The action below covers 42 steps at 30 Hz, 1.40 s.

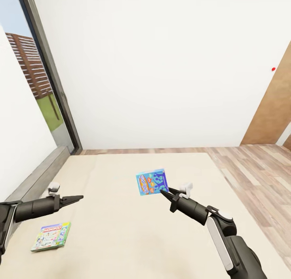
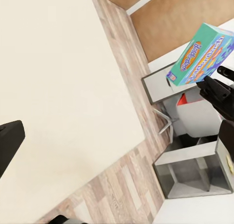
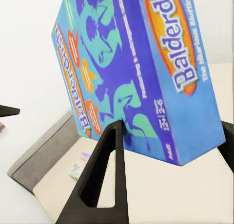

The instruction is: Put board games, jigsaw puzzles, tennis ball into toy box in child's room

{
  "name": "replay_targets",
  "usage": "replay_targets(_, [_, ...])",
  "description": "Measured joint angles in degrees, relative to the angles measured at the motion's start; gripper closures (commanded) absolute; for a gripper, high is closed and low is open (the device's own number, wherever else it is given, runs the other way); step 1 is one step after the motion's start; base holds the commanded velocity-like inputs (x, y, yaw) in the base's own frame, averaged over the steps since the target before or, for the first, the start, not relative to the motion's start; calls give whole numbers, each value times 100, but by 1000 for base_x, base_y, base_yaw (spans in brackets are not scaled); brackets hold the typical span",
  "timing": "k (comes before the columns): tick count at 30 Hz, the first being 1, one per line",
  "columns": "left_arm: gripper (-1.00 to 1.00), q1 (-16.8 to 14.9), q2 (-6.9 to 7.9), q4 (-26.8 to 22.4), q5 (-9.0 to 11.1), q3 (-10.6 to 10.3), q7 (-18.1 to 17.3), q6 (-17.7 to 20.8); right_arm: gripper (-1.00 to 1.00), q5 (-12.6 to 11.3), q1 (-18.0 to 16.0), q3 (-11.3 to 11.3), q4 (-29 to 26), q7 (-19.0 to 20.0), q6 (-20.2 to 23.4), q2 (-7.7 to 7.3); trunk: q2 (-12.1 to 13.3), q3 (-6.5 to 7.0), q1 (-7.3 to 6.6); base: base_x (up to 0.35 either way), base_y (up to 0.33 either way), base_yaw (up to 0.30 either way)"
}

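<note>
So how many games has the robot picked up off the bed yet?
One so far. The right gripper holds the blue Balderdash box up above the bed. The white and green Monopoly box is still lying flat on the mattress, below the left gripper, which holds nothing. Both still need to reach the toy box.

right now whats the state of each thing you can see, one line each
blue board game: lifted off the bed, tilted, gripped at its lower corner
right gripper: shut on the blue board game
white and green board game: lying flat on the bed, untouched
left gripper: empty, held above the bed; open
bed: one game still lying on it
</note>
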Motion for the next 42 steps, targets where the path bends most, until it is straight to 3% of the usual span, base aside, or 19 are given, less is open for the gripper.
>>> replay_targets(22, [-100,1,-2,5,-9,-65,0,-9,100,-15,0,-2,-35,3,-6,-8,0,0,0,0,-304,2])
replay_targets(42, [-100,2,-5,14,-9,-114,0,-106,100,-54,0,-17,-21,26,-21,-13,0,101,0,0,-304,108])
